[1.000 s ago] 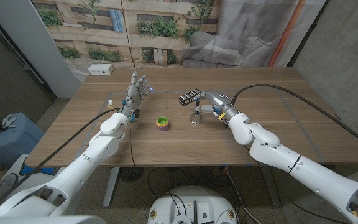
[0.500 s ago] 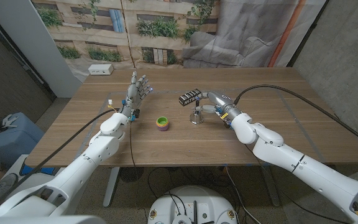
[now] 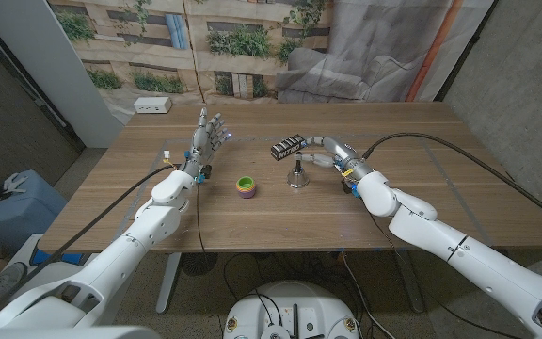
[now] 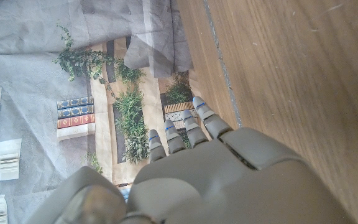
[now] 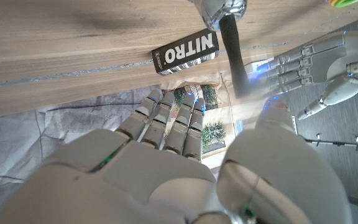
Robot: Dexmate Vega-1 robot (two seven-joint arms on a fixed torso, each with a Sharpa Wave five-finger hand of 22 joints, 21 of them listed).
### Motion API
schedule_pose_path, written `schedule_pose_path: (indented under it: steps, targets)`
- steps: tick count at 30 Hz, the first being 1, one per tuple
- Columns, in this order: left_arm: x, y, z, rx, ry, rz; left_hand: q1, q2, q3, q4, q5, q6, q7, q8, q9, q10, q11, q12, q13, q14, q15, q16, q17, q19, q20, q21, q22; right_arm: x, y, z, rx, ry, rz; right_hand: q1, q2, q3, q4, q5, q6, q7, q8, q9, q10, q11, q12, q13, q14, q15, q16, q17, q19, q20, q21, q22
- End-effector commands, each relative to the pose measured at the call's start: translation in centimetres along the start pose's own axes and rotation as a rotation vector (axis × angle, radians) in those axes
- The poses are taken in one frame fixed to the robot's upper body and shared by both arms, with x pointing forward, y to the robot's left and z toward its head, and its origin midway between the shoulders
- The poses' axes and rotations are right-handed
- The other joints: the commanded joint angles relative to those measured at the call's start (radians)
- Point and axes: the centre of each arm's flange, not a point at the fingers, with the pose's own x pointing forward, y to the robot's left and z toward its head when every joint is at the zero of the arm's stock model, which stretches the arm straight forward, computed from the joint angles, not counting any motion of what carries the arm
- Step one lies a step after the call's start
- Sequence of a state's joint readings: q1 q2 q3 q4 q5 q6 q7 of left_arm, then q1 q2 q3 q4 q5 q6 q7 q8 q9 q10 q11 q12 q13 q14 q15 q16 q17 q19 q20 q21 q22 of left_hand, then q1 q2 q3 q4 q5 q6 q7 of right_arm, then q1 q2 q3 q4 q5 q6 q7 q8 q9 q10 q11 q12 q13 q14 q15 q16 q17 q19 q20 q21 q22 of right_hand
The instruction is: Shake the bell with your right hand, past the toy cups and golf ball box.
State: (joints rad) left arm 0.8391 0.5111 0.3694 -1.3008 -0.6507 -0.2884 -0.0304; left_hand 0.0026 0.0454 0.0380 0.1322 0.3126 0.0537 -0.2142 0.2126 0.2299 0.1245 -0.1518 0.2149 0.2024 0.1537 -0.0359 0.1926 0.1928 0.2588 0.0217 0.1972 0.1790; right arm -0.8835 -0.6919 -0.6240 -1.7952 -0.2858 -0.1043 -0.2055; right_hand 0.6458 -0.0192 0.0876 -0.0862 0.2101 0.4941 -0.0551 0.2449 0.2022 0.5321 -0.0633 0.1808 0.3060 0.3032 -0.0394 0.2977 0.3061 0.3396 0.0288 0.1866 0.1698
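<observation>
A small silver bell [image 3: 296,178] with a black handle [image 5: 234,45] stands upright on the wooden table [image 3: 440,179], near the middle. My right hand [image 3: 326,154] is just to its right. The fingers [image 5: 174,119] are stretched out and the thumb [image 5: 272,127] is apart from them. The handle's blurred top points into the gap between them, with no grip showing. The black NITRO golf ball box [image 3: 288,147] lies just behind the bell. The stacked toy cups [image 3: 246,185] stand to its left. My left hand [image 3: 207,137] stands upright farther left, fingers spread, holding nothing.
A white power strip [image 3: 152,105] lies at the table's far left corner. A small white and yellow item [image 3: 167,153] lies by the left edge. A black cable [image 3: 199,85] runs over the table behind my left hand. A blue container [image 3: 12,200] sits on the floor to the left.
My right hand has risen a little and turned by the bell's handle. The bell, box, cups and left hand stay where they were.
</observation>
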Motion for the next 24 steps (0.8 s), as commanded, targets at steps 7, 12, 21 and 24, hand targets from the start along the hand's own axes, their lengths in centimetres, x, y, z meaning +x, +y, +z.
schedule_pose_path:
  steps: [7, 12, 21, 24]
  targets:
    - [0.0, 0.0, 0.0, 0.000, 0.000, 0.000, 0.000, 0.008, 0.001, 0.007, 0.007, 0.000, -0.008, 0.002, 0.004, 0.000, -0.001, 0.006, 0.005, 0.008, -0.097, 0.006, 0.005, 0.009, -0.001, 0.007, 0.006, 0.2, -0.3, -1.7, 0.194, 0.025, -0.116, -0.084, 0.005, -0.023, 0.035, -0.007, -0.034, 0.010, -0.024, -0.001, -0.061, 0.015, -0.003, -0.016, -0.044, 0.005, -0.024, -0.004, -0.015, 0.008, 0.000, 0.002]
    - [0.0, 0.1, 0.0, 0.000, 0.000, 0.000, 0.000, 0.008, 0.001, 0.007, 0.007, 0.000, -0.008, 0.002, 0.004, 0.000, -0.002, 0.005, 0.005, 0.009, -0.097, 0.006, 0.005, 0.009, -0.001, 0.007, 0.006, 0.4, -0.2, -2.5, 0.258, 0.027, -0.155, -0.135, -0.001, -0.041, 0.051, -0.011, -0.080, 0.021, -0.048, -0.007, -0.081, 0.022, 0.002, -0.032, -0.028, 0.000, -0.024, -0.009, 0.020, -0.021, 0.013, 0.002]
    - [0.0, 0.0, 0.0, 0.000, 0.000, 0.000, 0.000, 0.008, 0.001, 0.007, 0.007, 0.000, -0.008, 0.002, 0.004, 0.001, -0.001, 0.006, 0.005, 0.008, -0.097, 0.006, 0.005, 0.010, 0.000, 0.007, 0.006, 0.8, -1.2, -3.9, 0.379, 0.088, -0.171, -0.165, -0.006, -0.052, 0.054, -0.008, -0.155, 0.033, -0.069, -0.015, -0.158, 0.026, -0.007, -0.058, -0.079, 0.010, -0.057, -0.024, 0.025, -0.041, 0.008, 0.000]
    - [0.0, 0.0, 0.0, 0.000, 0.000, 0.000, 0.000, 0.008, 0.001, 0.007, 0.007, 0.000, -0.008, 0.002, 0.004, 0.001, -0.001, 0.006, 0.005, 0.008, -0.096, 0.006, 0.005, 0.010, -0.001, 0.007, 0.006, 1.0, -1.4, -4.6, 0.430, 0.110, -0.161, -0.175, -0.001, -0.053, 0.056, -0.006, -0.171, 0.038, -0.068, -0.017, -0.186, 0.029, -0.009, -0.067, -0.101, 0.019, -0.068, -0.029, 0.012, -0.044, 0.002, 0.000]
